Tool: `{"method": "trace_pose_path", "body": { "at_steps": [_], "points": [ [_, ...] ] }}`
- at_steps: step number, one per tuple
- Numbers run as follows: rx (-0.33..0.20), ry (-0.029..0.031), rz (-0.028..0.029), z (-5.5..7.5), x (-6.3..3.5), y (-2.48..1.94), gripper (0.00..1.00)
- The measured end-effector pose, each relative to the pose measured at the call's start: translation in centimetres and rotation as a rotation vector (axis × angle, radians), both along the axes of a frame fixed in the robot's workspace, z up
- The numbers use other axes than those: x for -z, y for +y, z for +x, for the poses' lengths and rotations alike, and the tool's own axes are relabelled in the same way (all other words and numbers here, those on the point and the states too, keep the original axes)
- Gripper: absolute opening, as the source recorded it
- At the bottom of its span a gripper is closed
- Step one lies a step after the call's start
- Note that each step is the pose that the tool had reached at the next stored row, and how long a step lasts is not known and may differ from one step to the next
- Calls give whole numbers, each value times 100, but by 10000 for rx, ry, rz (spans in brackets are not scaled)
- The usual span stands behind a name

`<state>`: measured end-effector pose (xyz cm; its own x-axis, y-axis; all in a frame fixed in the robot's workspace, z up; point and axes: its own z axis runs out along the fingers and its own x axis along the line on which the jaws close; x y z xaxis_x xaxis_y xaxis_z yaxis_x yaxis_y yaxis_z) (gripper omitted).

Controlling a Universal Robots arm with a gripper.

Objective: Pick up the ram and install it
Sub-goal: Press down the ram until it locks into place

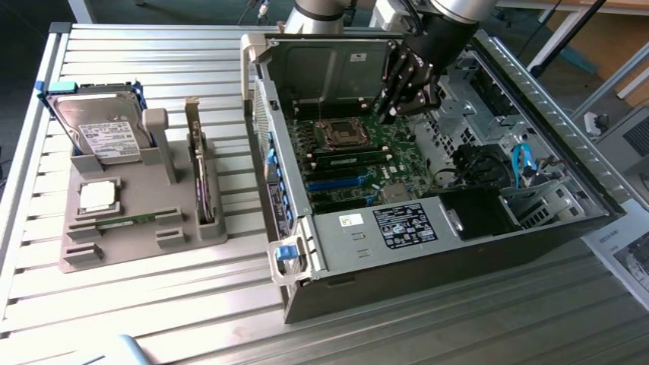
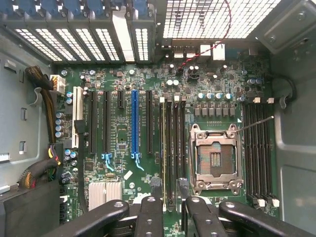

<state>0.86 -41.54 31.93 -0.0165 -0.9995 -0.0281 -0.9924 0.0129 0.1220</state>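
Hand [image 1: 408, 110] slightly open above motherboard [image 1: 390, 171]; ram [image 1: 130, 221] well apart on holder [image 1: 87, 260].

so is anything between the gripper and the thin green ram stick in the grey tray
Yes. The black gripper hangs open inside the grey metal computer case; its side wall and the upright expansion card stand between gripper and ram stick.

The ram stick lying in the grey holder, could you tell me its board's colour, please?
Green; the ram shows best in the exterior view.
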Motion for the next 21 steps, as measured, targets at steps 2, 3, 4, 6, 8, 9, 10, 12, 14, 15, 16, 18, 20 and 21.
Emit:
{"method": "trace_pose_path", "body": {
  "at_steps": [2,3,4,6,8,9,10,12,14,15,16,18,20,21],
  "points": [
    [0,0,0,0,0,0,25],
    [1,-16,1,-3,0,0,25],
    [1,-73,0,-13,0,0,25],
    [-1,-296,-1,-54,0,0,25],
    [-4,-499,0,-96,0,1,25],
    [-9,-621,-6,-126,0,1,25],
    [-11,-689,-12,-142,0,2,25],
    [-14,-783,-24,-166,0,3,25],
    [-18,-849,-38,-185,-1,3,25],
    [-20,-870,-44,-191,-1,4,25],
    [-21,-890,-46,-197,0,4,25],
    [-22,-896,-46,-198,0,4,25],
    [-23,-896,-46,-197,0,4,25],
    [-24,-896,-46,-193,0,4,25]
  ]
}}
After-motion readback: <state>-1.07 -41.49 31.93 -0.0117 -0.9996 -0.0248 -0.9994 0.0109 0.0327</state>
